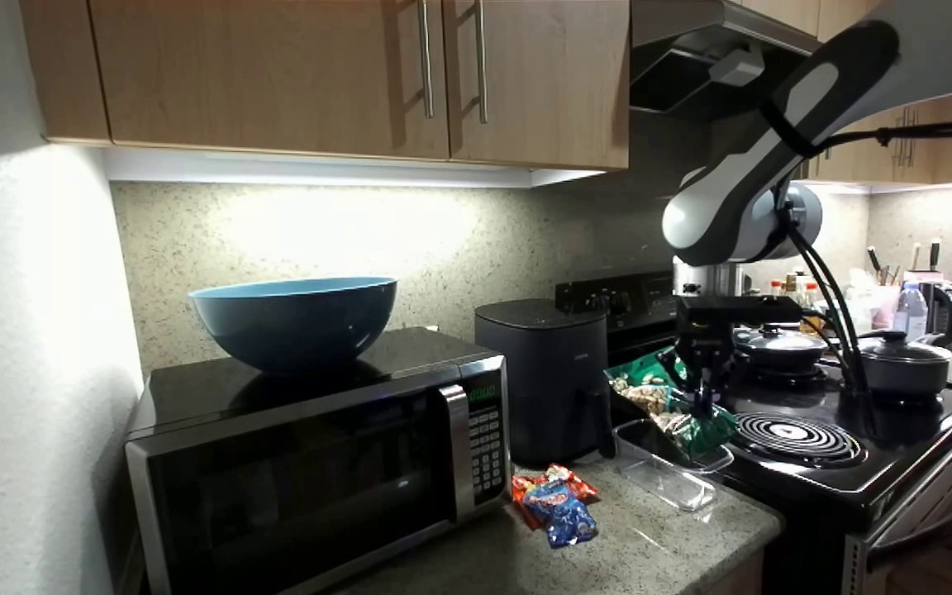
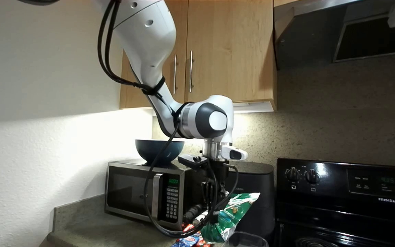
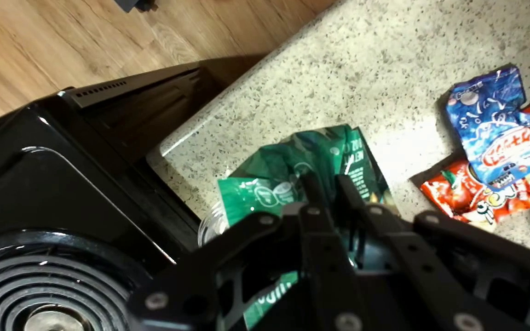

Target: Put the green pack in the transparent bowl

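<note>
Kitchen tabletop (image 1: pixel 637 549) beside a stove (image 3: pixel 62 197). My tool (image 3: pixel 327 183), clamped on the green pack (image 2: pixel 232 217), holds it apparently partly over the transparent bowl (image 1: pixel 645 476); I cannot judge contact. Released off-centre, the broad, crumpled pack could catch the rim and tip outside.

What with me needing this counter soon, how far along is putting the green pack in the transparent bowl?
Done: the gripper grips the green pack. In hand: the pack hangs tilted near the transparent bowl in both exterior views; contact is unclear. Left: probably lowering it inside and releasing.
</note>
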Robot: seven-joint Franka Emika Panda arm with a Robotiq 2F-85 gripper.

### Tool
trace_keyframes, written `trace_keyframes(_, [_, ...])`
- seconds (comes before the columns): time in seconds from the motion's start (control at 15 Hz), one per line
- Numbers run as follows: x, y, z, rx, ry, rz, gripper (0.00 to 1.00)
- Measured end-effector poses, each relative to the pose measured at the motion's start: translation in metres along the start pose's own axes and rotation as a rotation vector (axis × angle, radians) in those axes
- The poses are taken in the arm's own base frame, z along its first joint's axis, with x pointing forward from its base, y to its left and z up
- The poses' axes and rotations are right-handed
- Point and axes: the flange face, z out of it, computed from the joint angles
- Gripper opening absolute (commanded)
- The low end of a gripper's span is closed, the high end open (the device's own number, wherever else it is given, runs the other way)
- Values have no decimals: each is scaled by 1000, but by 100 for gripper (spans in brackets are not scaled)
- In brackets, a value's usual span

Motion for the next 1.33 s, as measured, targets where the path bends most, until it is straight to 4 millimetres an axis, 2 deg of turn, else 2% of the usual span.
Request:
trace_keyframes(0.27, [10, 2, 4, 22, -14, 41, 9])
trace_keyframes(0.87, [17, 1, 9, 56, -36, 91, 9])
trace_keyframes(1.33, [26, 5, 3, 39, 37, 245, 12])
